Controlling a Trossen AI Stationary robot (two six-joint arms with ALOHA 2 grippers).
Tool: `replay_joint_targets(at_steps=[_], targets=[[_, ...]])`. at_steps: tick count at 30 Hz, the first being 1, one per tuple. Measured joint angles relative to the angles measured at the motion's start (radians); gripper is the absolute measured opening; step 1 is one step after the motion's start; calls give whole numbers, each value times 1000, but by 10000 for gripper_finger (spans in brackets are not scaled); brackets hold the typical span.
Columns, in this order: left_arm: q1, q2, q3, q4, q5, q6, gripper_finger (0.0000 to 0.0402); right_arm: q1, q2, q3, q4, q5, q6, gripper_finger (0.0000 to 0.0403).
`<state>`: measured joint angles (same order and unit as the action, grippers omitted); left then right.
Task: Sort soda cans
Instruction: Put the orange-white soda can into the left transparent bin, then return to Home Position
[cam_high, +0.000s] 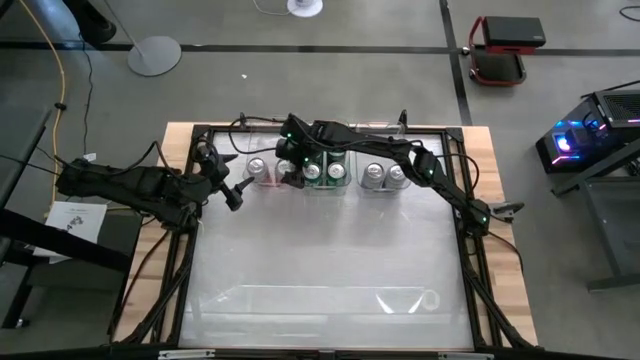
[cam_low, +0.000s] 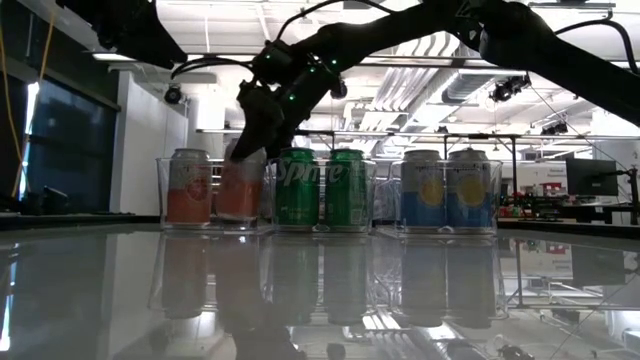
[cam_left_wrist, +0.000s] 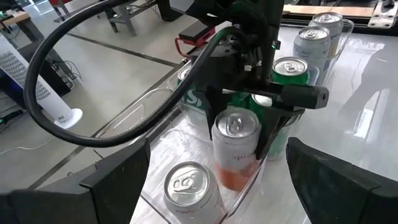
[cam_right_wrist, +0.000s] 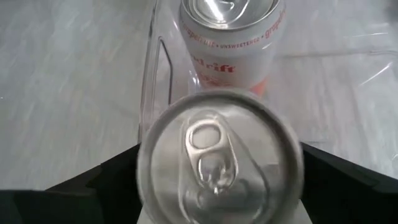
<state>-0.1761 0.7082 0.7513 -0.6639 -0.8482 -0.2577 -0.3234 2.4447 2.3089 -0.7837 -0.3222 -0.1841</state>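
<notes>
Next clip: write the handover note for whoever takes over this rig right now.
Right end effector: releasing the second orange can, inside the left bin beside the first orange can.
Left end effector: open, waiting just left of the bins.
Done: two green cans in the middle bin, two blue-and-yellow cans in the right bin.
Left: finish releasing the orange can and pull back.

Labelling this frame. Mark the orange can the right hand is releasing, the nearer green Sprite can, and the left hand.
Orange can in the right hand (cam_left_wrist: 236, 149): left wrist view, its side wall.
Green Sprite can (cam_low: 297, 188): low view, label.
Left hand (cam_high: 233, 194): high view, between its fingertips.
</notes>
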Motion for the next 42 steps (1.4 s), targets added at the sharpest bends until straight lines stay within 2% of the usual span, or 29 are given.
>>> replay_joint_targets(at_steps=[14,20,23,27,31,36,42], targets=[[0,0,0,-6,13,-1,353,-4,-37,0,51,1,-10,344],[-5,-9,-1,-6,35,-19,353,10,-144,0,9,126,-118,344],[-23,-38,-1,-12,40,-29,353,19,-216,1,-87,128,-163,344],[-53,-105,-1,-43,42,-59,353,12,-291,1,-298,96,-191,343],[-85,-177,-1,-82,42,-80,353,8,-349,0,-456,22,-185,343],[-128,-246,-1,-161,42,-137,353,37,-414,-1,-544,3,-123,343],[-160,-300,-45,-146,42,-168,353,77,-569,-1,-590,36,-23,343]])
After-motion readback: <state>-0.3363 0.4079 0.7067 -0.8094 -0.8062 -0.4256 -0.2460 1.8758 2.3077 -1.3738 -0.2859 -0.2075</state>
